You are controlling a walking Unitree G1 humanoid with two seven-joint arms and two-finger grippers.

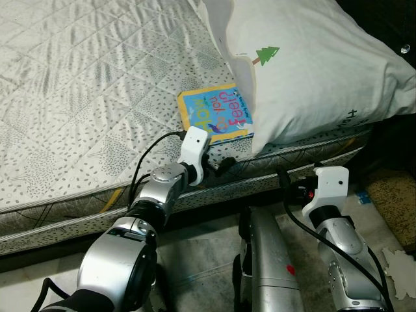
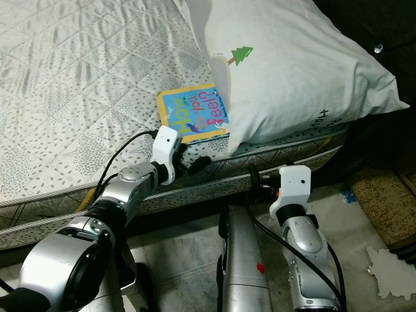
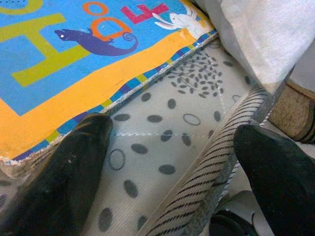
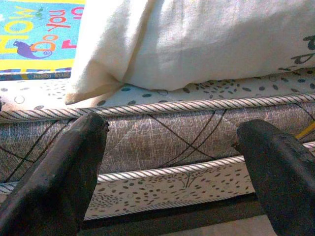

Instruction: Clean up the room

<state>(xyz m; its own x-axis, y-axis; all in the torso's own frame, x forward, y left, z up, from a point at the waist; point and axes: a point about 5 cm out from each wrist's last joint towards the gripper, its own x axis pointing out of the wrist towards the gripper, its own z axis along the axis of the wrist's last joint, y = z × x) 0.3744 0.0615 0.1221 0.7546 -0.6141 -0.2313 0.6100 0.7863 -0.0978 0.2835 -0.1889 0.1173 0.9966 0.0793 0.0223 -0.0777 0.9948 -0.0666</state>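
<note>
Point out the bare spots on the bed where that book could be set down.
The quilted white mattress is bare to the robot's left of the blue-and-yellow picture book, up to its striped edge. It is crowded on the right: the big white pillow overlaps the book. The open left gripper sits at the mattress edge beside the book.

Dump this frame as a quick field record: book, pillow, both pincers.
book: blue and yellow children's board book flat on the grey patterned mattress, near its edge
pillow: large white pillow with green tree print, overlapping the book's right side
left pincer: open, at mattress edge, one finger touching the book's corner
right pincer: open, facing mattress side, holding nothing
</note>
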